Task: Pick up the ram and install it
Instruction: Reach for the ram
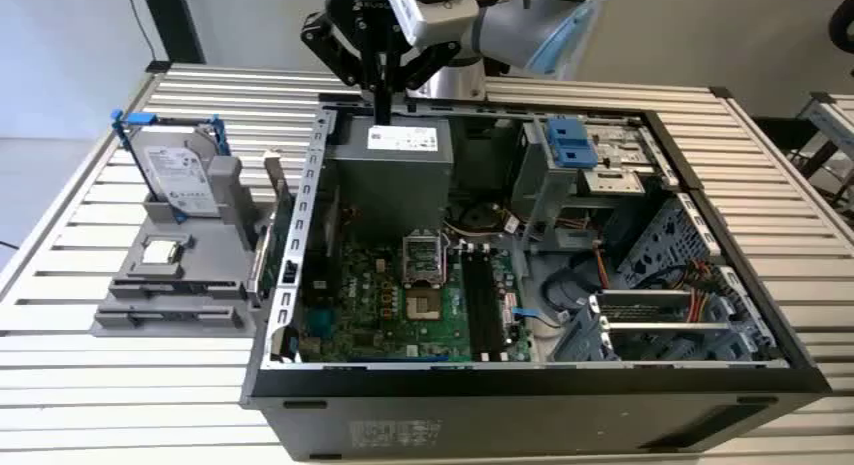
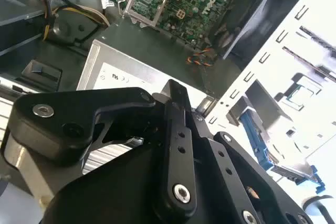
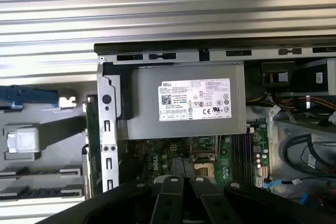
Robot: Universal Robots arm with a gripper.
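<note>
Ram (image 1: 276, 200), dark-green stick, is stood on edge in the grey holder (image 1: 174, 315) on the bench (image 1: 120, 395) just beside the computer case (image 1: 534, 415), presumably to be pinched from above; end effector (image 1: 384, 110) is held pressed together, empty, over the power supply (image 1: 380, 175).

Black fingers (image 1: 383, 93), green motherboard (image 1: 363, 285).

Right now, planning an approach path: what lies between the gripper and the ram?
In the exterior view, the case's perforated side wall stands between the gripper, over the power supply, and the ram, upright beyond it.
</note>
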